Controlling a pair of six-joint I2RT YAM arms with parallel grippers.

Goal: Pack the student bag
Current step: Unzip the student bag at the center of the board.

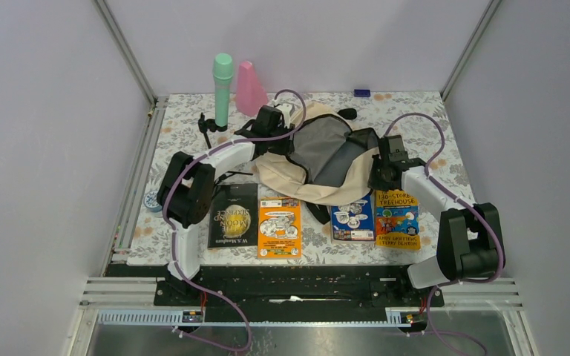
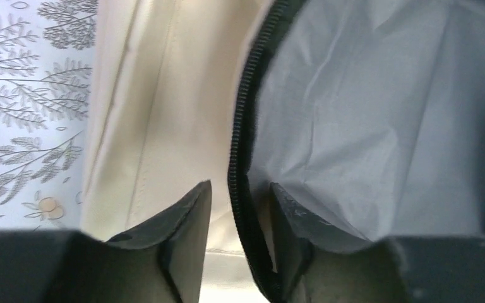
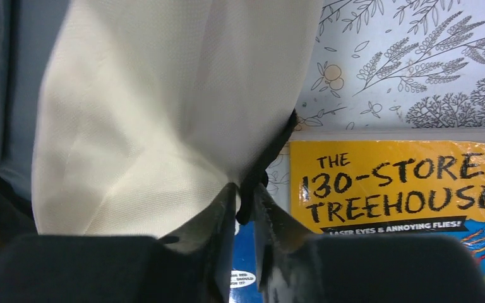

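The step in hand looks like opening the bag's mouth before anything goes in. The left tool sits at the left rim of the student bag, which lies slumped at the middle back of the worktop. Its fingers stand narrowly apart with the black zipper trim running between them, not visibly pinched. The grey lining faces up between the two arms. At the bag's right edge the right tool is letting go of the cream fabric and black trim.

Four books lie in a row in front, from the black paperback to the Treehouse book; none is packed. Next, probably, the left tool will open further and back away from the rim.
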